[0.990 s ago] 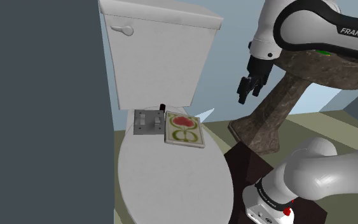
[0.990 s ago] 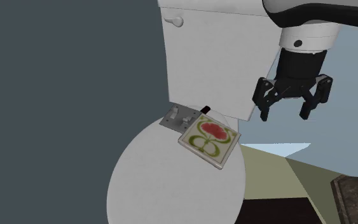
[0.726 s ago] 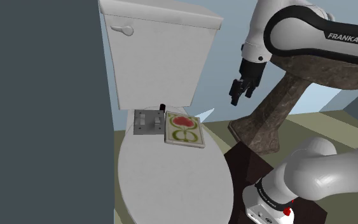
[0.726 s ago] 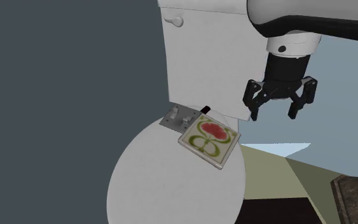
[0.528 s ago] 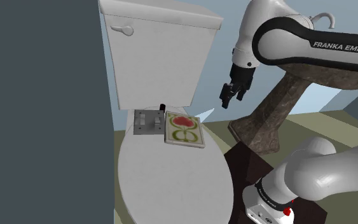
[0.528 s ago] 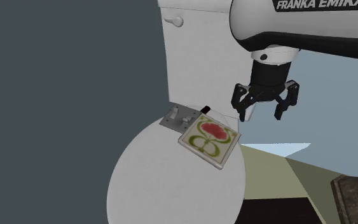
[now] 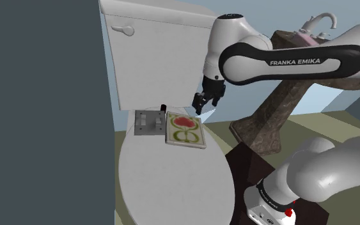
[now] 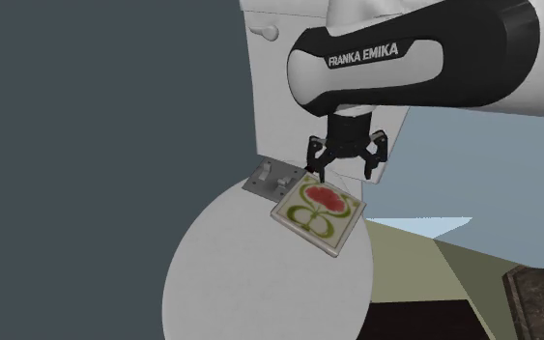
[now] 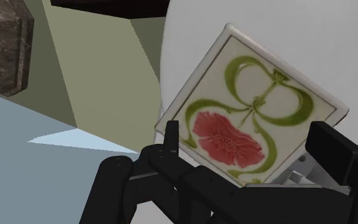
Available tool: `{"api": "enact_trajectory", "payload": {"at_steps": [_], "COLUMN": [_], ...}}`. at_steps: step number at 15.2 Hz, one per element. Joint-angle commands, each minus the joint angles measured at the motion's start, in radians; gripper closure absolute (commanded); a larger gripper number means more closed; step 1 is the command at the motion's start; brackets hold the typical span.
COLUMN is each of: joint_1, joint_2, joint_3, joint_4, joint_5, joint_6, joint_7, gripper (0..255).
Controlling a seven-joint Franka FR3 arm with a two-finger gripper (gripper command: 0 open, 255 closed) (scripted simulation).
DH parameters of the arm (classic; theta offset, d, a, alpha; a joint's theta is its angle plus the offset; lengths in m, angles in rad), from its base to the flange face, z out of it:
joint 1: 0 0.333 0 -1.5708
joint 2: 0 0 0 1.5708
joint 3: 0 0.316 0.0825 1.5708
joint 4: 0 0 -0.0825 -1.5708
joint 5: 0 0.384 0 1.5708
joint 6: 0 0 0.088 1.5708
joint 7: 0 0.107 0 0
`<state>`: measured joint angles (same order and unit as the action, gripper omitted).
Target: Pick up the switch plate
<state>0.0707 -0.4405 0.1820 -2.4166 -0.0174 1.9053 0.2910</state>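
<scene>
— Where do we stand against a second ago?
— Our gripper (image 8: 342, 174) has swung in from the shoulder view's right at about the same height. It hangs over the back edge of the flowered tile (image 7: 185, 129), fingers spread, nothing between them.
— And the switch plate (image 7: 148, 122)?
— Unmoved. We see it flat on the toilet lid (image 7: 165, 185) at the tank's foot, just beside the tile on the shoulder view's left, not under our gripper.

On toilet lid (image 7: 165, 185): switch plate (image 7: 148, 121) beside tile (image 7: 185, 130); tank (image 7: 159, 57) behind both.
</scene>
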Motion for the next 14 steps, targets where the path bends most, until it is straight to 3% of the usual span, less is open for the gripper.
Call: {"api": "enact_trajectory", "payload": {"at_steps": [1, 7, 14], "joint_1": [0.001, 0.002, 0.023], "joint_2": [0.065, 0.272, 0.535], "joint_3": [0.025, 0.099, 0.145], "joint_4": [0.012, 0.098, 0.266], "joint_5": [-0.012, -0.089, -0.258], "joint_6": [0.07, 0.224, 0.333], "joint_7": [0.036, 0.167, 0.349], "gripper": [0, 0, 0]}}
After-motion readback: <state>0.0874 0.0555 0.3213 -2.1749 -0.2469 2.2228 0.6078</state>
